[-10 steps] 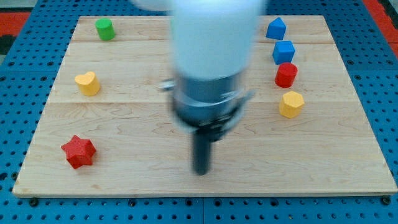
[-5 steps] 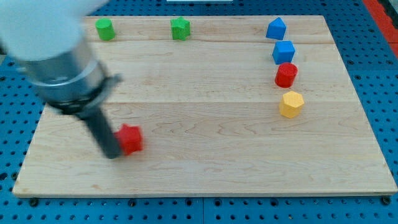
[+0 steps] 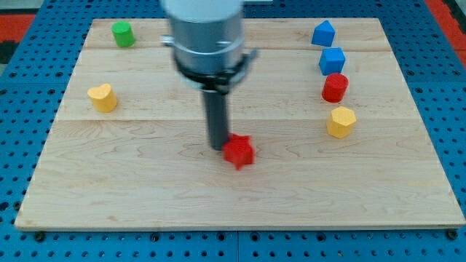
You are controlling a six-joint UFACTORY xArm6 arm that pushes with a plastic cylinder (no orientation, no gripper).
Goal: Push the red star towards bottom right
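The red star [image 3: 239, 151] lies near the middle of the wooden board [image 3: 109, 196], a little below centre. My tip [image 3: 218, 147] stands right against the star's left side, touching or nearly touching it. The rod rises from there to the arm's grey body at the view's top, which hides part of the board behind it.
A green cylinder [image 3: 122, 33] sits at the top left and a yellow heart-like block [image 3: 103, 97] at the left. At the right stand a blue pointed block [image 3: 323, 33], a blue cube [image 3: 332, 60], a red cylinder [image 3: 335, 87] and a yellow hexagonal block [image 3: 341, 121].
The red star has slid from the lower left to near the board's middle, with my tip following on its left side. The arm now covers the green block at the top.
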